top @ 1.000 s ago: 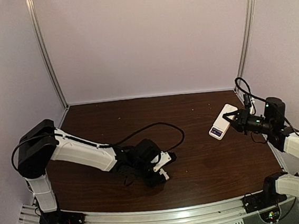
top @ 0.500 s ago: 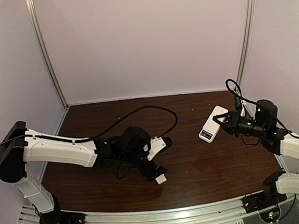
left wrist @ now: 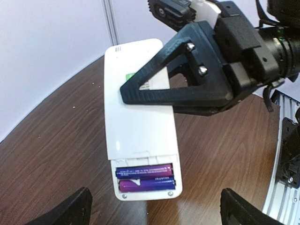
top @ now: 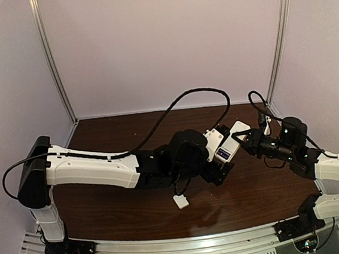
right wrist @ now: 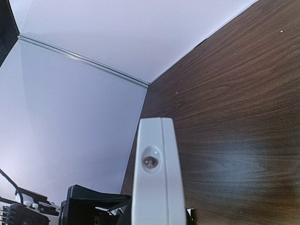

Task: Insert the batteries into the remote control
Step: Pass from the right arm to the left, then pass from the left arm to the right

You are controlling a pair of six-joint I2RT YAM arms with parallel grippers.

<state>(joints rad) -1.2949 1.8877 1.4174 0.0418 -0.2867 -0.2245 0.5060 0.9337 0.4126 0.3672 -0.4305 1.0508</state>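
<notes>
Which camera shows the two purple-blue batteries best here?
The left wrist view: the two slim purple-blue batteries lie side by side in the open compartment of the slim white plastic remote control. The top view shows the remote and its batteries only small; the right wrist view shows only its end edge.

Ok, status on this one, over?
Left gripper open. Right gripper shut on remote control. Both batteries seated. Cover off, lying on table.

Top view high, rear, looking down; wrist views close, opposite ends of remote control (left wrist: 138, 131).
</notes>
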